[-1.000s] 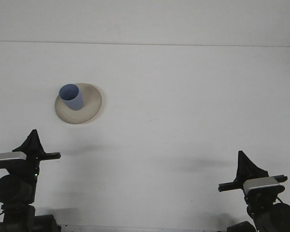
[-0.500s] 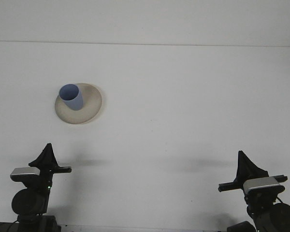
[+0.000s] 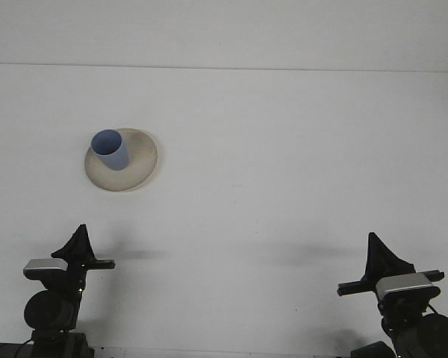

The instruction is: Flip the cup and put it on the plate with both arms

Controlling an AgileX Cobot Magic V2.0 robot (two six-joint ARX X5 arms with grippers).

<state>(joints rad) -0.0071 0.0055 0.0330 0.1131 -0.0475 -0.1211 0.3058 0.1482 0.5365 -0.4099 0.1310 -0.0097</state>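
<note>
A blue cup [image 3: 110, 149] stands upright, mouth up, on the left part of a beige plate [image 3: 140, 168] at the table's left middle. Neither gripper is near it. My left gripper [image 3: 81, 230] sits low at the near left edge, well in front of the plate, its black fingers together in one point and holding nothing. At the near right edge, far from cup and plate, my right gripper [image 3: 372, 239] is likewise shut and empty.
The white table [image 3: 284, 164] stretches back to a white wall, their meeting line running across the top of the view. Both arm bases fill the bottom corners.
My left gripper has moved down and shifted right. The right arm, the cup and the plate have not moved.
</note>
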